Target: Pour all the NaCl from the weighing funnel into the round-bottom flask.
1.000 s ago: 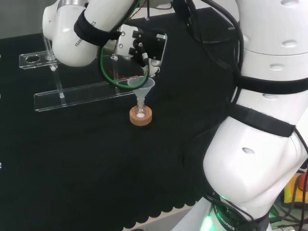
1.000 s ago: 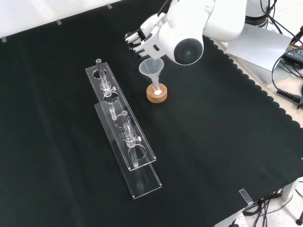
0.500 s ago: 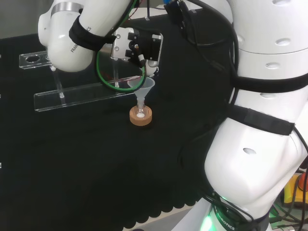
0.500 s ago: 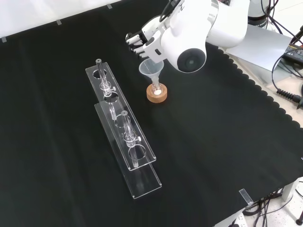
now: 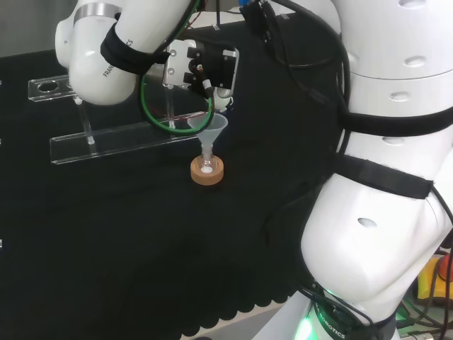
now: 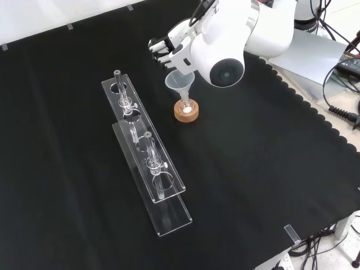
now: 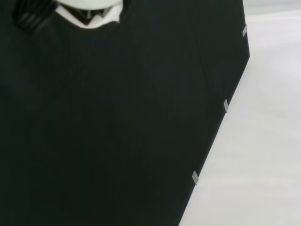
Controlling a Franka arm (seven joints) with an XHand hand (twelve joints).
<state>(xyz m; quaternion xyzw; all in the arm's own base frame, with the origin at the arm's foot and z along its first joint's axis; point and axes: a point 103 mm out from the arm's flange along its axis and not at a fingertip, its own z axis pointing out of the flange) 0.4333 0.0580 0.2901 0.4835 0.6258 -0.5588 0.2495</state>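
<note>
Black cloth (image 6: pixel 253 169) covers the bench, and in the front view we see a clear plastic rack (image 6: pixel 149 163) lying lengthwise at the left of the cloth, its upper plate held above a base plate, with small glass pieces standing upright in it. To its right a cork ring (image 6: pixel 186 112) sits on the cloth and carries the round-bottom flask (image 6: pixel 185 106), whose bulb shows a small white heap at the bottom. A clear funnel (image 6: pixel 179 83) stands upright with its stem in the flask's neck; in the head view the same funnel (image 5: pixel 211 127) sits above the cork ring (image 5: pixel 207 171), with white visible inside the flask (image 5: pixel 207 167).

Our hand (image 6: pixel 166 49) hangs just above and behind the funnel's rim in the front view, its black-tipped fingers (image 6: pixel 156 47) curled. We cannot make out the weighing funnel among them, so we cannot tell what the hand holds. In the head view the hand (image 5: pixel 205 67) sits close over the funnel's mouth.
</note>
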